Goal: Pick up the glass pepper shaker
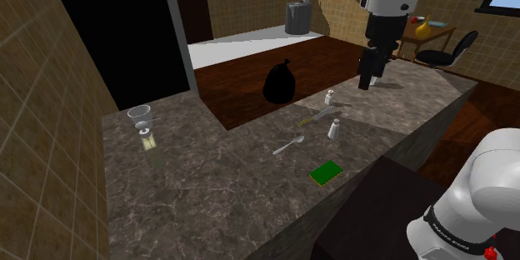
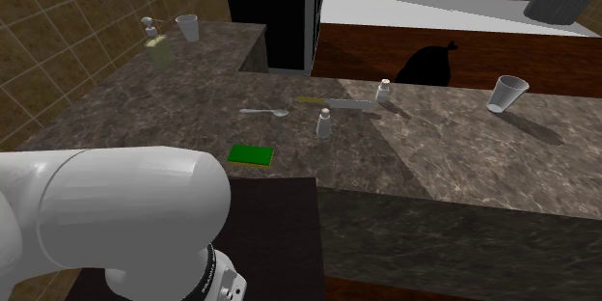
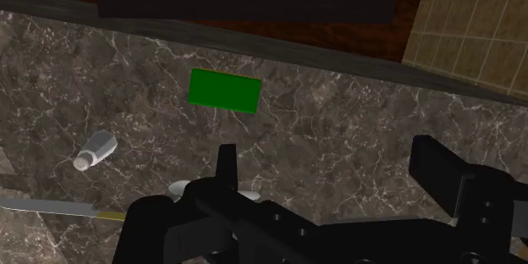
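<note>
The counter (image 1: 233, 183) is veined grey-brown stone, smooth with a dull sheen. On it, the green pad (image 1: 327, 172) looks matt, the spoon (image 1: 289, 146) is silvery metal, and the shaker (image 1: 335, 127) is pale and frosted (its cap whiter). Beyond the counter, the dark wooden floor (image 1: 250, 75) shines.

Bench (image 1: 208, 192): dark veined stone.
Middle: nearer shaker (image 1: 335, 128), farther shaker (image 1: 330, 97), knife (image 1: 315, 117), spoon (image 1: 289, 145).
Front edge: green pad (image 1: 327, 172).
Far corner: soap bottle (image 1: 150, 146), cup (image 1: 140, 117).

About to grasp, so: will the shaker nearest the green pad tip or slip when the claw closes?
The shaker stands upright, taller than wide, so an off-centre push would probably tip it. Its smooth pale body may slip in the open claw. It looks small, so likely light.
</note>
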